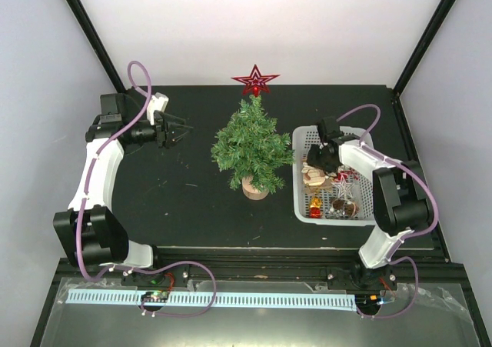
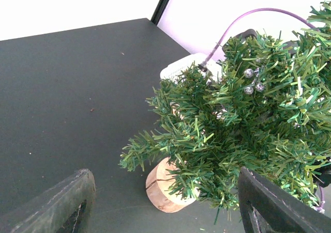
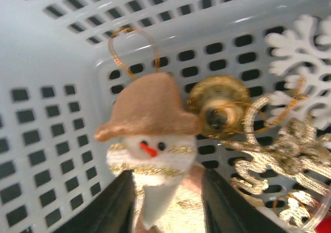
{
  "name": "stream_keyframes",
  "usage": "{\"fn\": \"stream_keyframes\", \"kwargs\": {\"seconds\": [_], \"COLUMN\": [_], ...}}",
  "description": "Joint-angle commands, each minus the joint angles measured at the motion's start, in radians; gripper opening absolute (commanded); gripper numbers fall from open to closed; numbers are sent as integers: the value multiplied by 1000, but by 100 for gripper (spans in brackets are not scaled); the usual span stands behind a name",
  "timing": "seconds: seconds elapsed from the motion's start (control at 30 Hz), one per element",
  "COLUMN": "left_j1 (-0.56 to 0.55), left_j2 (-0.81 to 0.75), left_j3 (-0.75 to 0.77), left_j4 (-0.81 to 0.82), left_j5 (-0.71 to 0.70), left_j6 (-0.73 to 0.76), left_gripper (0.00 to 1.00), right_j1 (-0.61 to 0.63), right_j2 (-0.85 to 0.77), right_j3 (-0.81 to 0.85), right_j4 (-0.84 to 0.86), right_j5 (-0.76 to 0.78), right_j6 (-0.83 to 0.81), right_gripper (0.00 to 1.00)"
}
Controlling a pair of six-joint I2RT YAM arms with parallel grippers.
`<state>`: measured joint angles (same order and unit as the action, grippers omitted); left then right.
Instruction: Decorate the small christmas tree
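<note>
The small christmas tree (image 1: pixel 252 148) stands upright on its wooden stump (image 1: pixel 254 188) at mid-table, a red star (image 1: pixel 255 80) at its tip. My left gripper (image 1: pixel 184 129) hovers open to the tree's left; in the left wrist view its fingers (image 2: pixel 62 202) frame the stump (image 2: pixel 163 186) and lower branches (image 2: pixel 248 124) without touching. My right gripper (image 1: pixel 317 162) reaches into the white basket (image 1: pixel 298 174). In the right wrist view its jaws (image 3: pixel 165 191) are open around a snowman ornament (image 3: pixel 150 124) with a tan hat and gold loop.
Inside the basket (image 3: pixel 46 62) lie a gold bell (image 3: pixel 217 106), a white snowflake (image 3: pixel 297 67) and a glittery gold ornament (image 3: pixel 279 155), right beside the snowman. Small silver beads (image 2: pixel 252 80) hang in the tree. The purple cable (image 2: pixel 243 18) arcs behind the tree.
</note>
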<state>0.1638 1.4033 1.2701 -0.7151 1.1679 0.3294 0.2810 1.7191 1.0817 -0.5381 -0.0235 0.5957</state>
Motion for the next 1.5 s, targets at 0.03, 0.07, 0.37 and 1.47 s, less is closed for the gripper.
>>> {"fn": "stream_keyframes", "kwargs": {"seconds": [0.03, 0.07, 0.37, 1.47], "left_j1": [6, 5, 5, 5], "left_j2": [20, 24, 27, 41], "left_j3": [12, 11, 10, 8], "left_j4": [35, 37, 40, 45], "left_j5": [39, 39, 42, 76], "left_j6": [0, -1, -6, -22], "left_gripper": [76, 76, 76, 76], "right_j1": [-44, -47, -120, -234], "right_j2": [-34, -31, -47, -102], "right_j3": [29, 42, 18, -85], "right_j4": [-15, -27, -50, 48], "right_j5": [60, 76, 143, 55], "right_j6": [-6, -7, 1, 9], "right_gripper": [46, 47, 49, 1]}}
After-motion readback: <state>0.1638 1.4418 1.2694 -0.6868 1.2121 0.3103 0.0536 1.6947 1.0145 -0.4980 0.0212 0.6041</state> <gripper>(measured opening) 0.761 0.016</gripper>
